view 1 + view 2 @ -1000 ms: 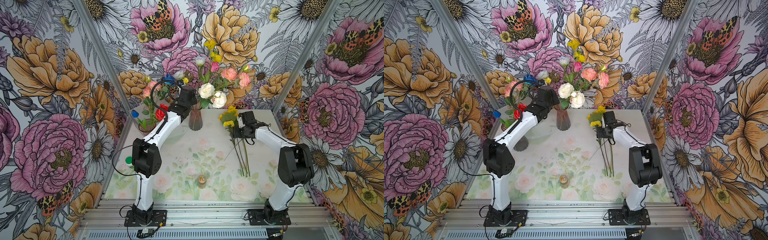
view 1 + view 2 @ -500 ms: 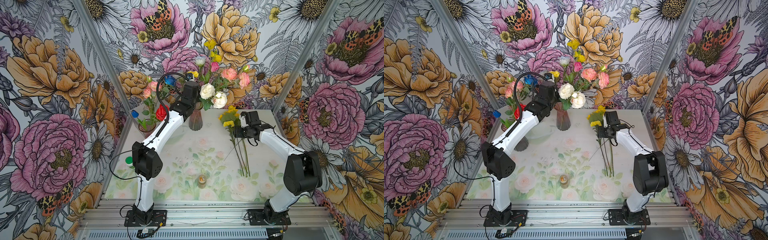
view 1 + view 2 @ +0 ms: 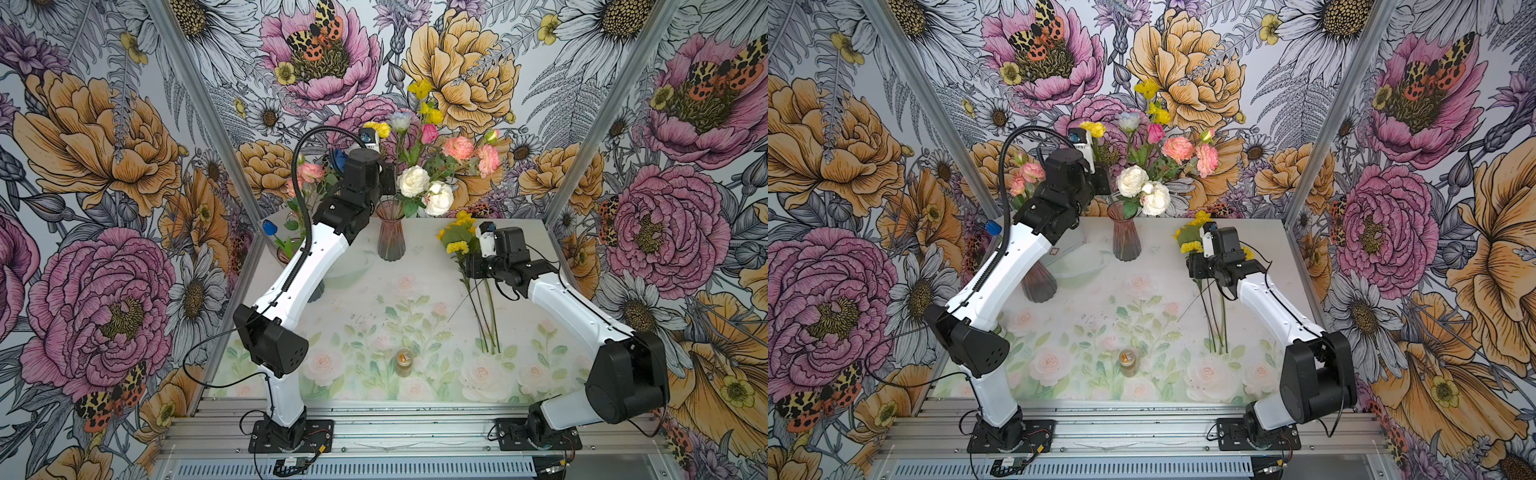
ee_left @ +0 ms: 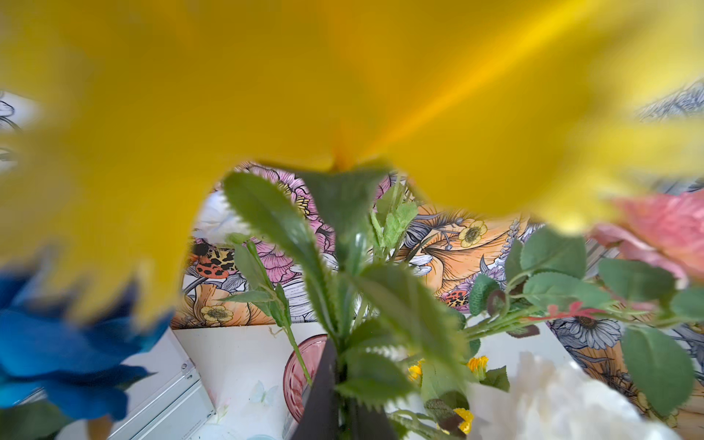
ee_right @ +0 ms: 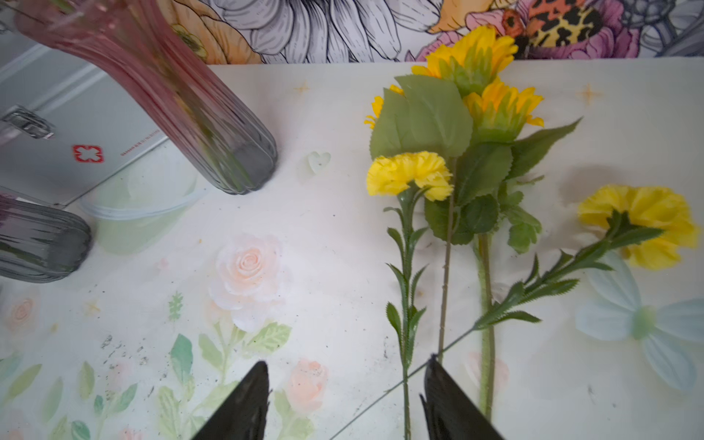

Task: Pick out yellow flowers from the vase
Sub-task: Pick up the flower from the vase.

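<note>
Your left gripper was closed tight on the green, saw-leaved stem of a yellow flower. The flower's bloom sat so close to the left wrist lens that it filled most of that view as a blur. In both top views you held that arm high beside the bouquet, with the bloom up above the pink glass vase and next to the pale bluish-white flower. You could not tell from any view whether the bottom of the stem was clear of the vase mouth.

Two yellow sprays stood in the vase at the back of the bunch, taller than the rest.

Your right gripper hung low over the table, jaws well apart and gripping nothing. It was above the stems of the picked yellow flowers. These lay flat on the right side of the table, well apart from the vase, with their heads toward the back wall. They were sunflowers at the far end, one ruffled head beside them and another ruffled head off to one side. One thin stem ran between the open jaws
</note>
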### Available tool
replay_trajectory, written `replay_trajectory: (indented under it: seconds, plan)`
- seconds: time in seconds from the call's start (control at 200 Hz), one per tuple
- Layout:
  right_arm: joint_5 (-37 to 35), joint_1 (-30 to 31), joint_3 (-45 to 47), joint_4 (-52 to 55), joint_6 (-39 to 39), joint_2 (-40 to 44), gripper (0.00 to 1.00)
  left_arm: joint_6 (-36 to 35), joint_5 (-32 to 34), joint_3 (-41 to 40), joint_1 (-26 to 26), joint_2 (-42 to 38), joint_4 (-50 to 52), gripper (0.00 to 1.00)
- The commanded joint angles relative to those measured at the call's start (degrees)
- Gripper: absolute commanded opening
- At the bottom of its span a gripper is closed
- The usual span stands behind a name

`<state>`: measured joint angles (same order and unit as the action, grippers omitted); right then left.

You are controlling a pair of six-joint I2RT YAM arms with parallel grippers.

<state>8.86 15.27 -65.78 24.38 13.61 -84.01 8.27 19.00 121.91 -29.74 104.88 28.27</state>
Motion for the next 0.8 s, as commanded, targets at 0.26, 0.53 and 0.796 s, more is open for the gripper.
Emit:
replay_trajectory:
  seconds: [0.26,0.53,0.796]
  plan:
    - [5.9,6.51,6.91,-10.01,-2.84,8.99,0.65,4.68,-9.11,0.26,1.81,-6.61,6.07,0.0]
    - [8.9,9.63,11.53,-17.0,-2.47,13.1,0.65,6.9,-11.64,-5.35,2.12,-11.17,7.94,0.0]
    - [9.7,11.98,12.01,-21.8,-2.9,13.85,0.65,11.72,-16.41,-12.75,-0.58,-13.38,7.87,0.0]
